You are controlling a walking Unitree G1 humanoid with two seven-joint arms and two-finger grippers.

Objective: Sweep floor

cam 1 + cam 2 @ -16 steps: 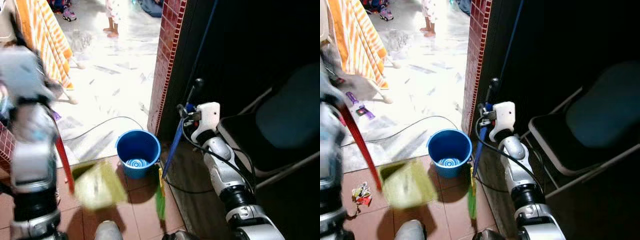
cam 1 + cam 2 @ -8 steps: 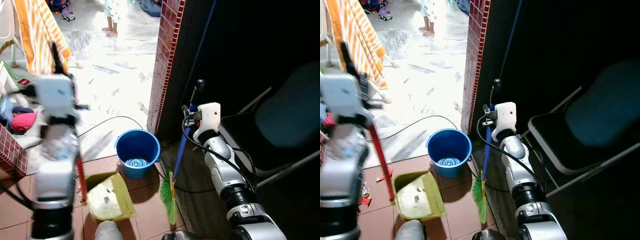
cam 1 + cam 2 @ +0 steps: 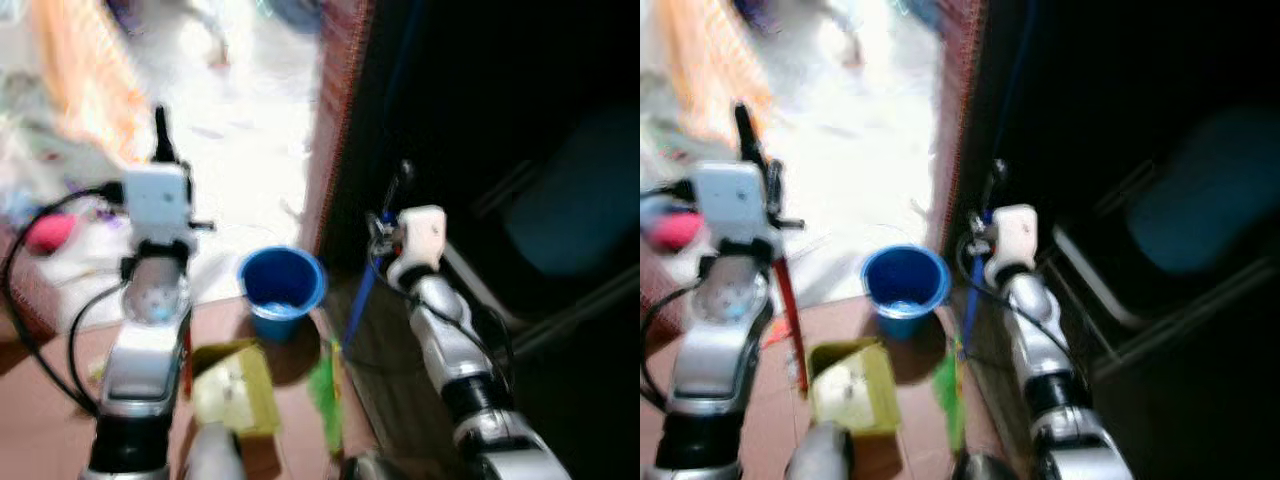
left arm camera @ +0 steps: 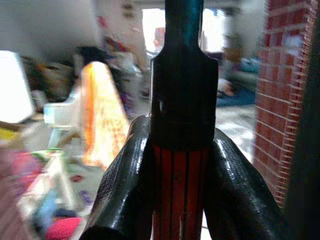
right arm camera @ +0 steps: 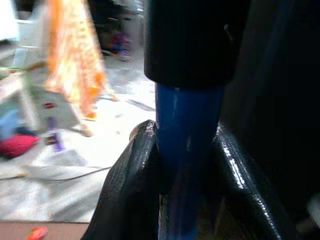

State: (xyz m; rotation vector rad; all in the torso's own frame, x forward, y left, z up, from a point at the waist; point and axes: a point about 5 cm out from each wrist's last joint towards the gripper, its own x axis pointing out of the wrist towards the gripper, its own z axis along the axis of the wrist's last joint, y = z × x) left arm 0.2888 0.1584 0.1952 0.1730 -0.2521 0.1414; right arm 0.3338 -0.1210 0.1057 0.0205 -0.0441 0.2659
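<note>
The setting is a lived-in home, at a doorway between a tiled area and a bright inner room. Near the robot, the floor (image 3: 750, 420) is laid with reddish-brown tiles. A pillar (image 3: 335, 120) faced with small red tiles stands in the middle. A blue bucket (image 3: 281, 290) sits at its base. To the far left, orange striped cloth (image 3: 85, 90) hangs over a pale marble-like floor (image 3: 240, 150). A folding chair (image 3: 1180, 230) stands in the dark area on the right. Household clutter (image 4: 45, 200) lies on the left.
</note>
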